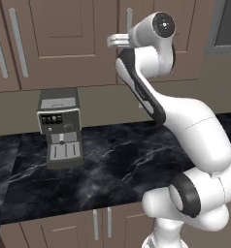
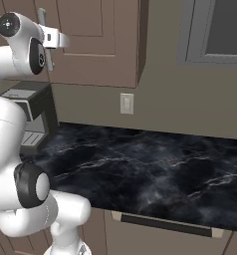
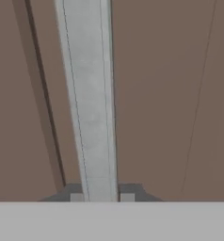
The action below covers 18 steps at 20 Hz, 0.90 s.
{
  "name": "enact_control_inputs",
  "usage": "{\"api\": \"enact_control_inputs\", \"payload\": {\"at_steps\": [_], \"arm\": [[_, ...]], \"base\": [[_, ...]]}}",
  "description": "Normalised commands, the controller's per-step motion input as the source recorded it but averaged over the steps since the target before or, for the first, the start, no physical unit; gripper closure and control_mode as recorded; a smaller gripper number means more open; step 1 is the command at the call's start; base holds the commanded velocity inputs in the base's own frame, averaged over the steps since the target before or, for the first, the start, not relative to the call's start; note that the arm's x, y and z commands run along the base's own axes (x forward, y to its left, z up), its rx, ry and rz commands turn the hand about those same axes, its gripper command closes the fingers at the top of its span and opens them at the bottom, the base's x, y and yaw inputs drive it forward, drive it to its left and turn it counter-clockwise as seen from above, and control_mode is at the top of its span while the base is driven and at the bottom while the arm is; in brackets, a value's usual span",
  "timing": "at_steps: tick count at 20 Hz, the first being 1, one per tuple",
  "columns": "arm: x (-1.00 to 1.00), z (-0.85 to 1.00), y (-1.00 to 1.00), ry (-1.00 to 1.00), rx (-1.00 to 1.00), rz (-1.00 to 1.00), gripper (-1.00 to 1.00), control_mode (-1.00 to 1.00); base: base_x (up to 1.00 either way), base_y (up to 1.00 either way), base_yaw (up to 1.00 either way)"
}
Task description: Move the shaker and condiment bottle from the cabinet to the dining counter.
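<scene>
The cabinet (image 1: 64, 38) is a tan-brown wall unit with recessed doors, and its doors are closed. My gripper (image 3: 102, 195) is shut on the long silver bar handle (image 3: 88, 94) of one door, with a dark fingertip on each side of the bar. From the base, the gripper (image 1: 126, 38) is raised against that door, high above the worktop; the right base view has the gripper (image 2: 50, 40) on the handle (image 2: 41, 15) too. The shaker and the condiment bottle are hidden. The dining counter is out of view.
A grey coffee machine (image 1: 60, 126) stands on the narrow black marble worktop (image 1: 112, 164) under the cabinet, left of my arm. A wall socket (image 2: 126, 103) and a window frame (image 2: 215, 30) lie to the right. Base cabinet doors (image 1: 100, 223) sit below the worktop.
</scene>
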Motion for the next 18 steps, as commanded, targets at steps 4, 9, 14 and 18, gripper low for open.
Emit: {"api": "enact_control_inputs", "payload": {"at_steps": [4, 9, 14, 18], "arm": [[-0.17, -0.04, -0.18, 0.00, 0.00, -0.02, 1.00, -1.00], [-0.39, -0.01, -0.42, -0.05, 0.00, 0.00, 1.00, -1.00], [-0.50, 0.00, -0.55, -0.05, 0.05, 0.00, 1.00, -1.00], [-0.61, 0.00, -0.60, -0.06, 0.09, 0.00, 1.00, -1.00]], "base": [[0.00, 0.00, 0.00], [0.00, 0.00, 0.00], [0.00, 0.00, 0.00], [0.00, 0.00, 0.00]]}}
